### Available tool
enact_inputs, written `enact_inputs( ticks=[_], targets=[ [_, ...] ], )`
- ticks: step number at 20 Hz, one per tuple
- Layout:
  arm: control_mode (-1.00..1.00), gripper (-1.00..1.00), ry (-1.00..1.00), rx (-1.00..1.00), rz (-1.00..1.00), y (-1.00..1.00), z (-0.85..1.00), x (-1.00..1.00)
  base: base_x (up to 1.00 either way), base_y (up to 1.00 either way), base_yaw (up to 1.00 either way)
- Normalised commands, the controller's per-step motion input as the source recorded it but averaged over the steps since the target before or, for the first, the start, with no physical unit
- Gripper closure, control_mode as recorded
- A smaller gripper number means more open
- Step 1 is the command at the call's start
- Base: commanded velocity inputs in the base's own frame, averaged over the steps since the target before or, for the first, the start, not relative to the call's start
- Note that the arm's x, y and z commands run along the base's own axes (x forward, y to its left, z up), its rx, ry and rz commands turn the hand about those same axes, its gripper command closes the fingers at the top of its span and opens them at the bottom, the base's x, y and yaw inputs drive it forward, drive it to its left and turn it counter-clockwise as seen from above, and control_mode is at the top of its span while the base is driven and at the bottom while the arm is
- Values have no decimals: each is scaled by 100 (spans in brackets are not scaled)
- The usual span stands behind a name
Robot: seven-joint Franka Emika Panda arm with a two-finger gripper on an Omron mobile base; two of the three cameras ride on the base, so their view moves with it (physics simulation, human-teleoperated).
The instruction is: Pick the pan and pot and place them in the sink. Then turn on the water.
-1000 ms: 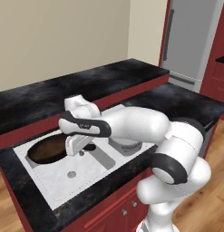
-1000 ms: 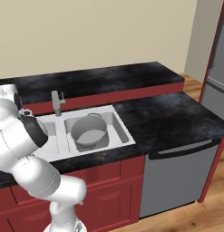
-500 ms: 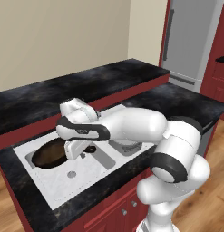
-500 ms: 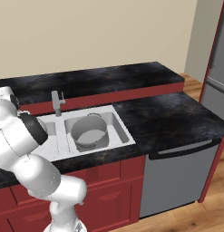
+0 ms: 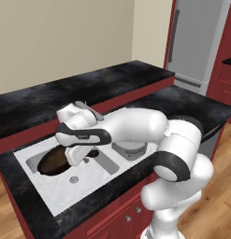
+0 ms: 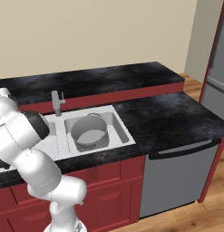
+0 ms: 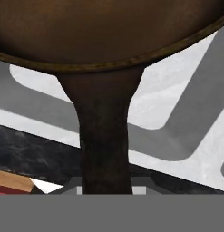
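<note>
The white arm bends low over the sink [image 5: 46, 186]. Its gripper [image 5: 75, 156] is clenched on the pan [image 5: 54, 161] handle, over the left bowl. The right base view shows the pot [image 6: 89, 132] in the other bowl.

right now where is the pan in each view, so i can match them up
Left base view: the pan sits low in the sink's far-left basin, under the hand.
Right base view: hidden behind the arm.
Hand view: the pan spans the top, its handle running down the middle.
Shared landmark: the white sink.
</note>
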Motion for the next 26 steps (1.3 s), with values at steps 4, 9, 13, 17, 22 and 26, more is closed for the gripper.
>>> enact_inputs(
  ticks=[4, 9, 13, 17, 22, 26],
  targets=[
    [-100, 100, 0, -12, -3, 0, -10, 33, 0, 0, 0],
    [-100, 100, 0, -6, 0, 18, -7, 27, 0, 0, 0],
    [-100, 100, 0, -4, 0, 37, -23, 9, 0, 0, 0],
    [-100, 100, 4, -3, 0, 39, -30, 9, 0, 0, 0],
    [-100, 100, 5, -4, 0, 11, -34, 41, 0, 0, 0],
    [-100, 100, 9, -7, 0, 0, -30, 53, 0, 0, 0]
  ],
)
